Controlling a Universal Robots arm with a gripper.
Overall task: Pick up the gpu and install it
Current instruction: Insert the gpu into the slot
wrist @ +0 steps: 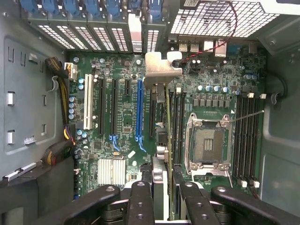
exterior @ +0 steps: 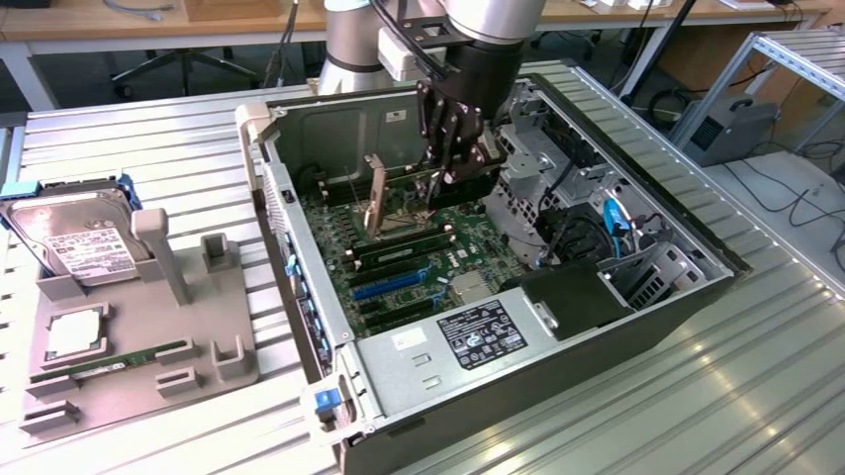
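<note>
Gripper (exterior: pixel 446 178): closed on the gpu (exterior: pixel 379 203), which is held edge-down inside the open computer case (exterior: pixel 687 297), above the motherboard (exterior: pixel 396 272).
Gpu position: in the wrist view the card (wrist: pixel 161 136) is seen edge-on, its silver bracket (wrist: pixel 161 70) toward the case's rear slot openings; the blue slot (wrist: pixel 139 110) lies just beside it, at 9 o'clock of the card.
Step in hand: judged to be lowering the card toward an expansion slot.
Good practice: the card edge is best kept parallel to the slot and the bracket lined up with a rear opening before pressure is applied; a tilted descent risks jamming.
Holder (exterior: pixel 133 336): at 9 o'clock of the case in the exterior view, 1 hard drive (exterior: pixel 73 242) and 1 memory stick (exterior: pixel 113 366) rest on it.
Writing: white labels are seen on the hard drive and on the power supply (exterior: pixel 482 336); no text can be read.
</note>
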